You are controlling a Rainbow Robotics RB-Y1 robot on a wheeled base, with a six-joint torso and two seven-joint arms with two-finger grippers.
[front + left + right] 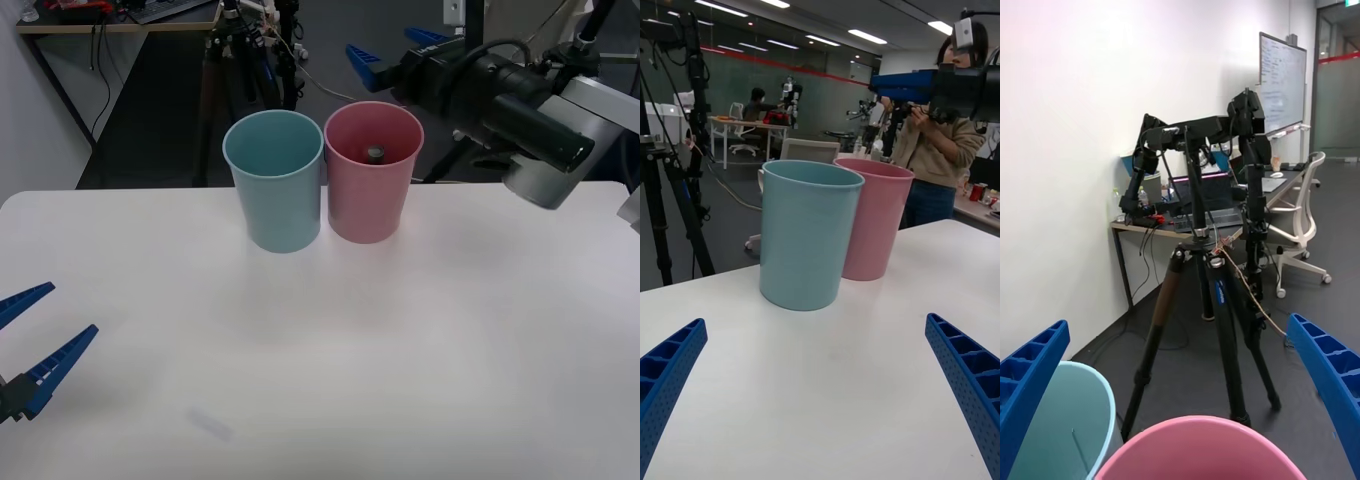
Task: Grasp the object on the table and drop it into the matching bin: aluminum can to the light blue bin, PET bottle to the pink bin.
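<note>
On table point(420, 340): two bins, touching, near far edge. Light blue bin point(274, 180) on left, nothing visible inside. Pink bin point(372, 172) on right, holds one PET bottle point(375, 154), dark cap showing. Right gripper point(395, 55) above and behind pink bin, fingers spread. Left gripper point(30, 335) raised at near-left table edge, fingers spread. Wide bare tabletop between near edge and bins.

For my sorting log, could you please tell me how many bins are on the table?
2: the light blue bin stands at the far middle of the table, and the pink bin touches its right side.
</note>
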